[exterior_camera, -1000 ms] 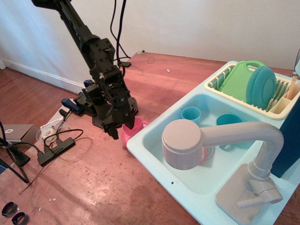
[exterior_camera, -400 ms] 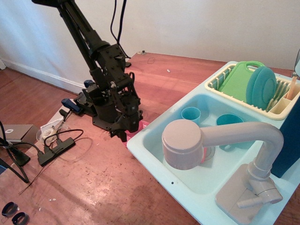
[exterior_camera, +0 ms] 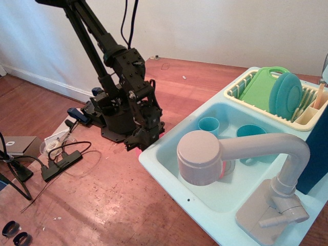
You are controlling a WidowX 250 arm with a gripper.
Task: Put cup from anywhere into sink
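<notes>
My gripper (exterior_camera: 147,137) hangs low over the wooden surface, right against the left outer corner of the pale aqua sink (exterior_camera: 154,163). The pink cup is almost wholly hidden under the gripper. Only a pink sliver (exterior_camera: 135,149) shows at the gripper's lower left, outside the basin. The black fingers point down and merge with the gripper body, so I cannot tell whether they are closed on the cup. The grey-beige faucet (exterior_camera: 201,156) reaches over the basin.
A light blue cup (exterior_camera: 208,124) and a teal cup (exterior_camera: 249,131) stand in the basin. Something pink (exterior_camera: 223,169) shows behind the faucet head. The cream dish rack (exterior_camera: 303,119) holds a green board (exterior_camera: 259,87) and a teal plate (exterior_camera: 286,94). Cables and a black box (exterior_camera: 60,162) lie at left.
The gripper has moved right and down, from beside the pink cup to over it, against the sink's corner. The cup, plainly seen earlier, is now almost covered.
</notes>
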